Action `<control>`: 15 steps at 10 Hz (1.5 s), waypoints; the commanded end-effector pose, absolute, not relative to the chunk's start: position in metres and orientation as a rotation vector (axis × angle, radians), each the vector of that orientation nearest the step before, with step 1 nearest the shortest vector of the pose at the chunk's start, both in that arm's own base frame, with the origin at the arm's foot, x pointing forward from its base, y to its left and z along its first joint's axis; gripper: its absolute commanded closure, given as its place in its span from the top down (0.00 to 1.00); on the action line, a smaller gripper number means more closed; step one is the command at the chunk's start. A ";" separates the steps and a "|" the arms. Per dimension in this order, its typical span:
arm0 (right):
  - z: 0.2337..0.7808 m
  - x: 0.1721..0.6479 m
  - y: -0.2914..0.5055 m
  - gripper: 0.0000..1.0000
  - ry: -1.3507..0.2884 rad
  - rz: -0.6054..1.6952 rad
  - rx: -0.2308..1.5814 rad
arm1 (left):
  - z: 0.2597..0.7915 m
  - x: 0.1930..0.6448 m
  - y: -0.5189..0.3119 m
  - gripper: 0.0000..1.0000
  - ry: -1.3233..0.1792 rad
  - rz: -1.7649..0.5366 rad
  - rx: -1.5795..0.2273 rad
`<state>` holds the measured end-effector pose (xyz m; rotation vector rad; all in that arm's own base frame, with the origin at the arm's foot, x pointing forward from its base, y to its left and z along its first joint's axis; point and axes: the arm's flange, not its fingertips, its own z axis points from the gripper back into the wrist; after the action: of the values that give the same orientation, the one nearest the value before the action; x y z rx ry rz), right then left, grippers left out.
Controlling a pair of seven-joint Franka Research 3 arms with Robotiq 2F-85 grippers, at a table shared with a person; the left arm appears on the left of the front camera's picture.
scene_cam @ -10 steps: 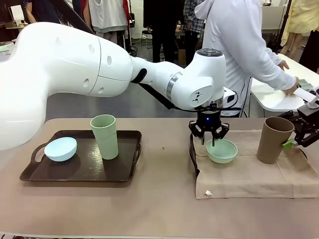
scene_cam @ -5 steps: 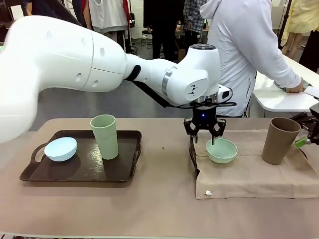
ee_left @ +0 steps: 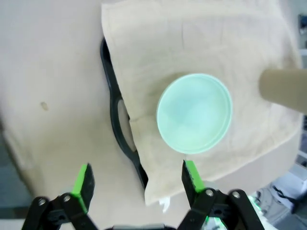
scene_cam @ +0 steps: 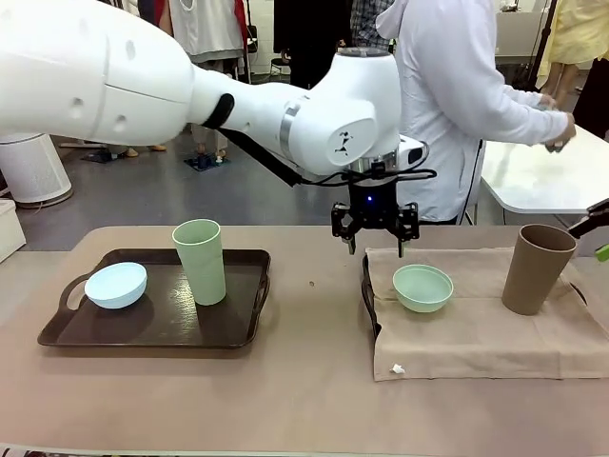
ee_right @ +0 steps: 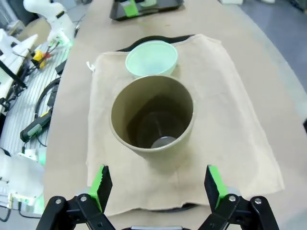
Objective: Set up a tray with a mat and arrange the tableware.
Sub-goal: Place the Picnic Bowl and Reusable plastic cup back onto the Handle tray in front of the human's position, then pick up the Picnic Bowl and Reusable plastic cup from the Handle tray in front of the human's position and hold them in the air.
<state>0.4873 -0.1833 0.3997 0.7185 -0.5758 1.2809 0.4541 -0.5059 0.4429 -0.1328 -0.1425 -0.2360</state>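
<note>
**Grey floor, plain tables, even light**

A tan-topped table [scene_cam: 285, 409] spans the foreground. Behind it lies a smooth grey floor [scene_cam: 171, 195], evenly lit. A white cylindrical appliance [scene_cam: 34, 171] stands on the floor at the left, and a white table [scene_cam: 533, 184] sits at the right. In the right wrist view, a grey work surface [ee_right: 29, 110] strewn with cables and tools runs beside the tan table.

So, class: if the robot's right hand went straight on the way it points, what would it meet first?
Probably the brown cup, upright on the mat, right ahead of the right hand; how far is unclear.
</note>
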 end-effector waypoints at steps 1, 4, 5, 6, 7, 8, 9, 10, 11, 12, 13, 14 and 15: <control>0.447 0.461 -0.172 1.00 -0.415 1.045 0.601 | 0.464 0.425 -0.481 0.94 -0.144 -0.295 -0.153; 0.517 0.428 -0.153 1.00 -0.198 0.727 0.422 | 0.504 0.400 -0.463 0.94 -0.225 -0.383 -0.107; 0.531 0.416 -0.146 1.00 -0.154 0.655 0.404 | 0.520 0.387 -0.452 0.94 -0.242 -0.407 -0.069; 0.546 0.404 -0.142 1.00 -0.127 0.584 0.403 | 0.539 0.375 -0.437 0.94 -0.262 -0.437 -0.029; 0.553 0.394 -0.138 1.00 -0.105 0.524 0.347 | 0.553 0.366 -0.424 0.94 -0.278 -0.442 0.011; 0.557 0.388 -0.132 1.00 -0.111 0.488 0.296 | 0.563 0.361 -0.413 0.94 -0.300 -0.454 -0.003; 0.560 0.388 -0.124 1.00 -0.163 0.541 0.325 | 0.547 0.378 -0.447 0.94 -0.250 -0.417 -0.039; 0.561 0.394 -0.142 1.00 -0.121 0.522 0.320 | 0.547 0.378 -0.447 0.94 -0.250 -0.417 -0.039; 0.561 0.394 -0.142 1.00 -0.121 0.522 0.320 | 0.547 0.378 -0.447 0.94 -0.250 -0.417 -0.039; 0.561 0.394 -0.142 1.00 -0.121 0.522 0.320 | 0.547 0.378 -0.447 0.94 -0.250 -0.417 -0.039; 0.561 0.394 -0.142 1.00 -0.121 0.522 0.320 | 0.547 0.378 -0.447 0.94 -0.250 -0.417 -0.039; 0.561 0.394 -0.142 1.00 -0.121 0.522 0.320 | 0.547 0.378 -0.447 0.94 -0.250 -0.417 -0.039; 0.561 0.394 -0.142 1.00 -0.121 0.522 0.320 | 0.547 0.378 -0.447 0.94 -0.250 -0.417 -0.039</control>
<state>0.3914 -0.1409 0.5615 0.3445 -0.1331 0.5150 0.3803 -0.4482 0.5432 -0.0336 -0.2425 -0.4340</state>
